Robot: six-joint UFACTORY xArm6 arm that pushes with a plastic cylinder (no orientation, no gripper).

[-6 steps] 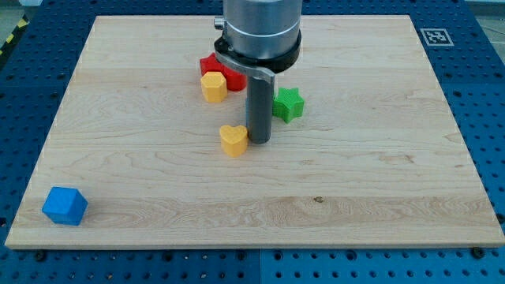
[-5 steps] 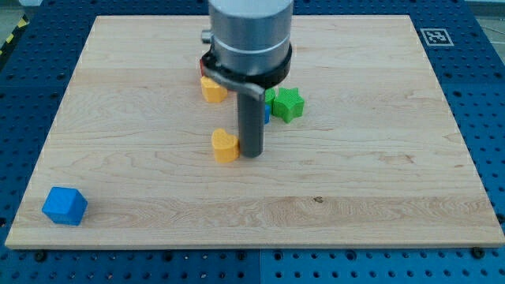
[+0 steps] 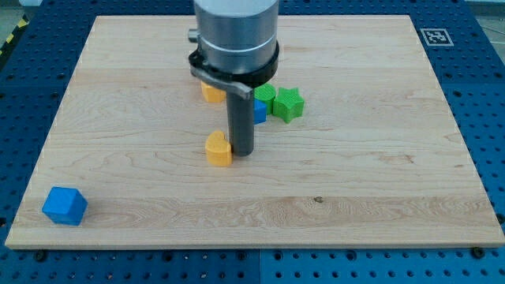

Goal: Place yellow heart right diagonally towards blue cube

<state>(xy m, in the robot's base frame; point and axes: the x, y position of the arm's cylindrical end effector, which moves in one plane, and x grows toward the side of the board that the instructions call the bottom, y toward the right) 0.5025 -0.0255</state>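
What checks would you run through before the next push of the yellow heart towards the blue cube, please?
1. My tip is against the yellow heart, on its right side in the view: ok.
2. Blue cube is in sight, near the board's bottom left corner: ok.
3. Path from heart to cube holds no other block: ok.
4. Push side suits a down-left course: ok, since my tip sits a little above the heart and to its right.
5. Green block and the other yellow block are apart from my tip: ok.
6. Blocks hidden behind the arm: cannot tell.
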